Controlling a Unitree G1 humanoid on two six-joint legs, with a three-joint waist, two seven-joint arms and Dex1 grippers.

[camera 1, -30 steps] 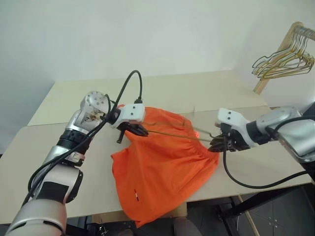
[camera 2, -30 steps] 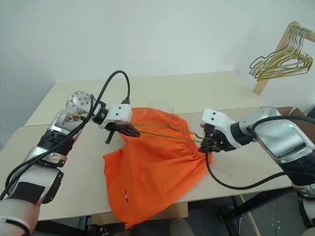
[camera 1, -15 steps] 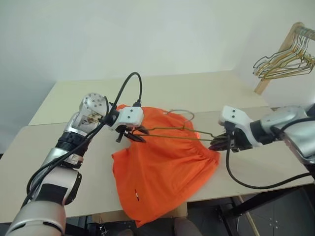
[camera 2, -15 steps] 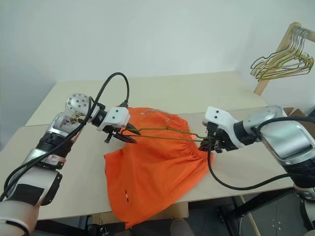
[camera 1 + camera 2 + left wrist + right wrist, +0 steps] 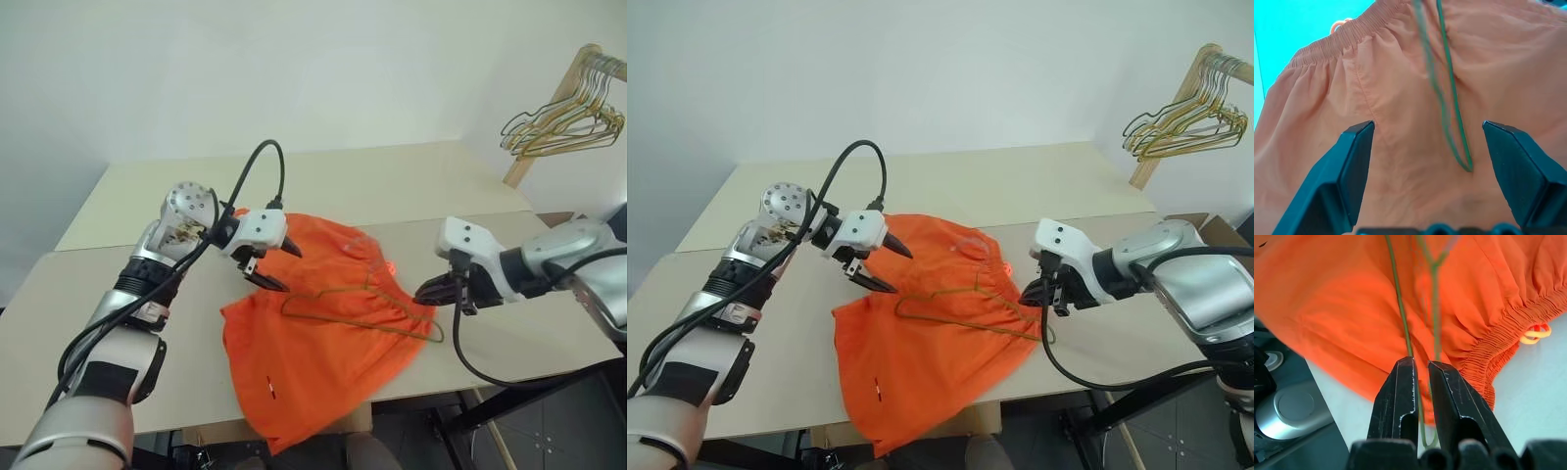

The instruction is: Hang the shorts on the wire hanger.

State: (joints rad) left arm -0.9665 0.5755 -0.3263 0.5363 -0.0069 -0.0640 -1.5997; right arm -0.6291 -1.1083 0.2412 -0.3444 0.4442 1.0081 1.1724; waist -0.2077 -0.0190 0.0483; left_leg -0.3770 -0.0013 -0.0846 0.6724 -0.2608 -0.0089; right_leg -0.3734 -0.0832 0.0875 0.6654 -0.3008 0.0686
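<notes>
Shorts [image 5: 323, 362] of bright orange fabric lie spread on the pale table [image 5: 411, 186], with the lower part hanging over the front edge of it. The gathered waistband is on the side of the right arm, and a small orange drawstring loop [image 5: 1533, 334] sticks out there onto the table. The wire hanger [image 5: 358, 311] lies on top of the shorts, flat or almost flat, with its long side going from the middle of the fabric to the waistband.

The left gripper [image 5: 277, 266] hovers above the far left part of the shorts. Its two black fingers are spread wide and nothing is between them; in the left wrist view the hanger's end lies on the fabric between the fingers, not touched.

The right gripper [image 5: 431, 290] is at the waistband edge. Its fingers are pressed nearly together, holding nothing; the hanger's end lies free below them.

A bunch of wire hangers [image 5: 563, 113] hangs on a wooden rack at the far right.
</notes>
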